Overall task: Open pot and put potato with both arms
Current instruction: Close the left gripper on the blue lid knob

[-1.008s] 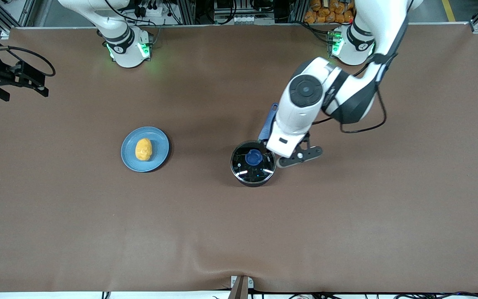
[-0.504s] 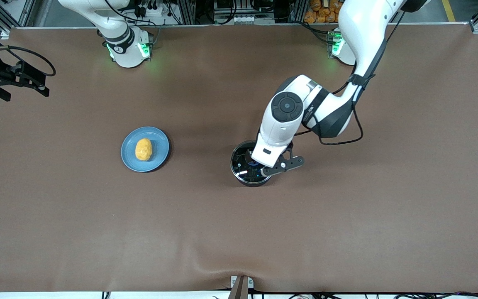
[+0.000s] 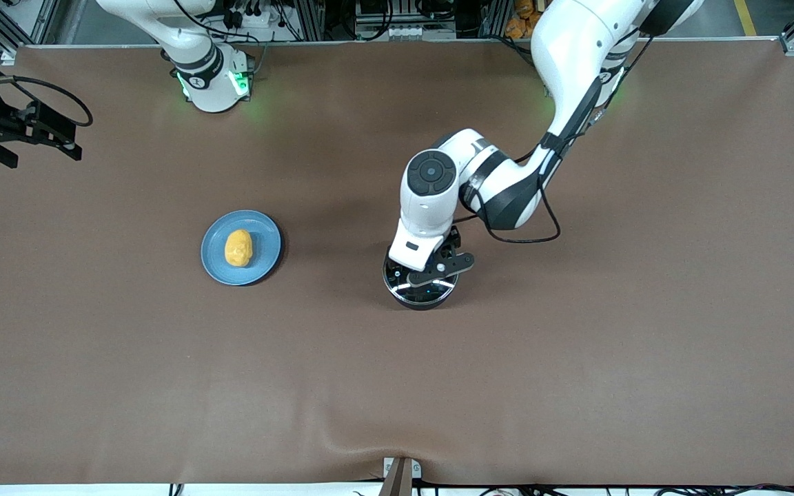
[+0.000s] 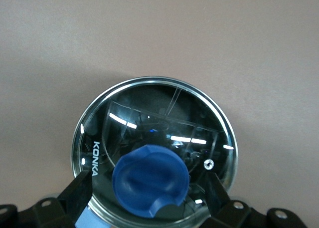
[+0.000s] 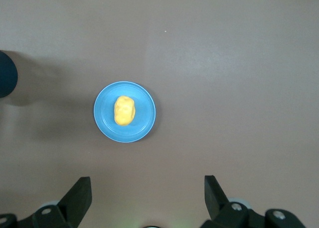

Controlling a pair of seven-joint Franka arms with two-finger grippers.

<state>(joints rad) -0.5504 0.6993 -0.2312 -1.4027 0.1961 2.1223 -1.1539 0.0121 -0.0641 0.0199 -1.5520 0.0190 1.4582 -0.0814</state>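
Note:
The black pot [image 3: 421, 295] stands mid-table with its glass lid [image 4: 159, 123] on. My left gripper [image 3: 430, 273] hangs right over the lid and hides the knob and handle in the front view. In the left wrist view the left gripper [image 4: 148, 188] is open, with one finger [image 4: 79, 190] on each side of the blue knob [image 4: 149, 183], not touching it. The yellow-orange potato [image 3: 238, 247] lies on a light-blue plate [image 3: 266, 238] toward the right arm's end. My right gripper [image 5: 147, 190] is open and empty, high over the table, looking down on the potato [image 5: 124, 110].
A bit of the pot's blue handle [image 4: 97, 217] shows under the left gripper. My black right gripper with a cable [image 3: 25, 131] hangs high over the table at the right arm's end. Bare brown cloth surrounds the plate [image 5: 144, 120] and the pot.
My left arm has swung toward the right arm's end, from beside the pot to right above its lid, and now covers the knob and handle. The right arm, potato and plate have not moved.

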